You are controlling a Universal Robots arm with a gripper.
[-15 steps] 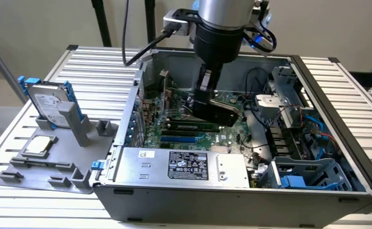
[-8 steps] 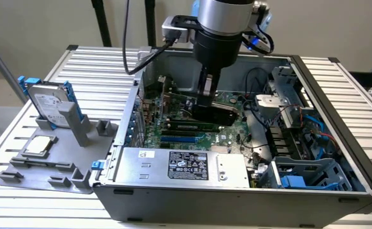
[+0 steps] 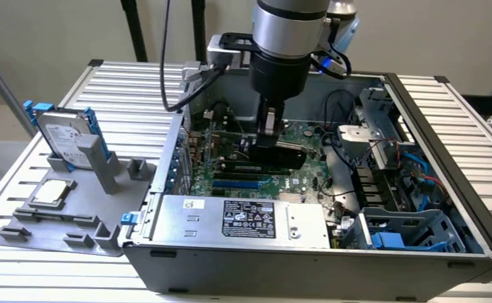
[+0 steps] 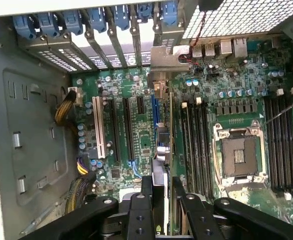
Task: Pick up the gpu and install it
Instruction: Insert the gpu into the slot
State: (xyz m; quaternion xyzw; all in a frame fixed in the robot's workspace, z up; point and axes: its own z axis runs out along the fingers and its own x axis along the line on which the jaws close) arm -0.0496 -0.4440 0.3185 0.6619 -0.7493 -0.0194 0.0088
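Pincer [image 4: 162, 202] clamped on the top edge of the gpu [image 4: 170, 130], which stood edge-on over the motherboard [image 4: 131, 90] inside the open computer case [image 3: 313, 271], its silver bracket [image 4: 165, 59] close to the rear slot covers [image 4: 94, 37]. Whether the card sat fully in its slot could not be told. A slight tilt, or the bracket catching the rear frame, could jam the card or strain the slot.

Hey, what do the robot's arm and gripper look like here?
A silver cylindrical arm ends in a black wrist with blue trim. Black cables loop off it. The gripper is black, its jaws linked bars with round pivot bolts.
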